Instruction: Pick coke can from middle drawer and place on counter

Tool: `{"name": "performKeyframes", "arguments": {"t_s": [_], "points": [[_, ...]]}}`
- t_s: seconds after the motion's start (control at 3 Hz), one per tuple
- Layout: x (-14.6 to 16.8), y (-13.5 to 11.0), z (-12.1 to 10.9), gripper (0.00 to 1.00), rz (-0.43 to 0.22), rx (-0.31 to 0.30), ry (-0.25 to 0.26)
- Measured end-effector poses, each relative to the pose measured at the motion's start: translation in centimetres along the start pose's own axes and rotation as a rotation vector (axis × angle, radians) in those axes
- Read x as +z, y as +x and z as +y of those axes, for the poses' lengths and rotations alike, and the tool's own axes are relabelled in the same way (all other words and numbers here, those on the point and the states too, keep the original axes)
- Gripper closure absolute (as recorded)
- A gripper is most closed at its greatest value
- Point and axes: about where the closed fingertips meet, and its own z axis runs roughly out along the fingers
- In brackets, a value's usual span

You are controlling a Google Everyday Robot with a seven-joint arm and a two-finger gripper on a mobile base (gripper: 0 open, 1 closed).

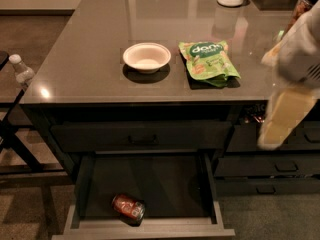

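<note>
The can (128,207) lies sideways in the open drawer (150,231).
The gripper (282,119) hangs by the counter (90,59)'s right edge, open.

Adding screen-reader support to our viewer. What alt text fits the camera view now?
A small red coke can lies on its side in the open dark-grey middle drawer, below a glossy dark-grey counter holding a white bowl and green snack bag. The pale gripper hangs at the right, clear of the can.

Raised camera looks down on counter (90,59), gripper (280,121) close at right.
</note>
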Motion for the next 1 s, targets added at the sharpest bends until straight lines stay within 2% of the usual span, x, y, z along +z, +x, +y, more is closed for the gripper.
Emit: {"name": "performKeyframes", "arguments": {"t_s": [0.33,0.67,1.0], "points": [[4.8,-2.3,5.3,0.0,0.034,0.02,-0.088],[4.6,-2.3,5.1,0.0,0.03,0.019,-0.082],[6.2,-2.7,7.2,0.0,0.035,0.018,-0.114]]}}
